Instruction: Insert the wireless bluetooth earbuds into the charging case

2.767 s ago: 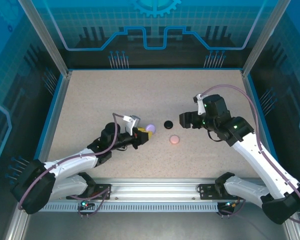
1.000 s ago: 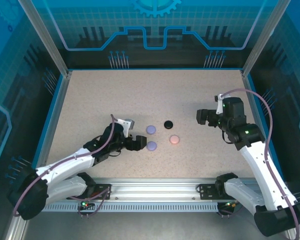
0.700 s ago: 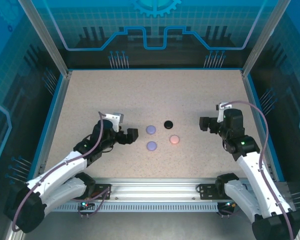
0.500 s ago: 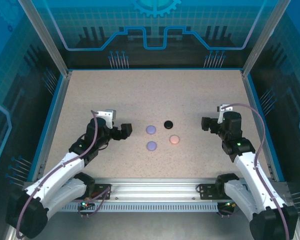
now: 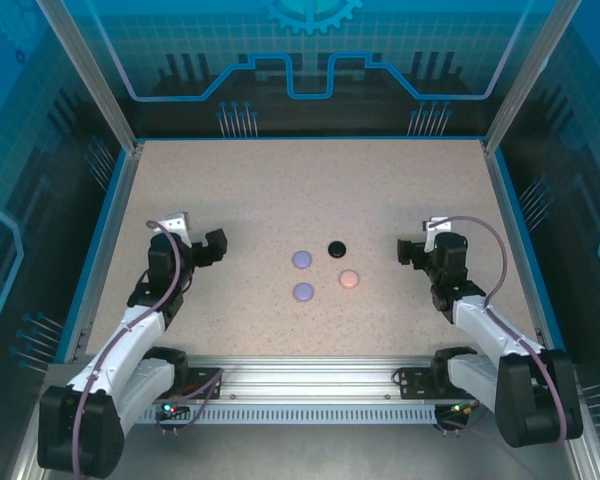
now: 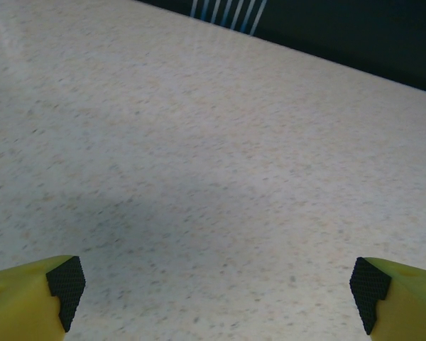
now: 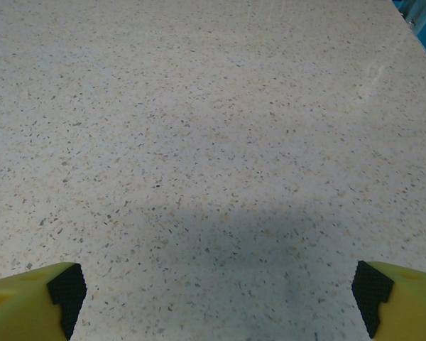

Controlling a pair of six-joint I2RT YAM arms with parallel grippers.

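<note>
Four round charging cases [image 5: 303, 291] lie shut in the middle of the desk [image 5: 280, 190], so the earbuds are probably inside them. The left tool [image 5: 216, 246] and the right tool [image 5: 405, 250] stand released and empty at the sides.

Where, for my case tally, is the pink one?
In the top view, the pink case sits slightly right of table centre, nearer than the black case, right of one lavender case.

The tabletop [image 5: 280, 190] looks matt and speckled, like stone laminate. The yellow plastic jaws carry black, finely textured pads [image 6: 66, 288], perhaps rubber.
</note>
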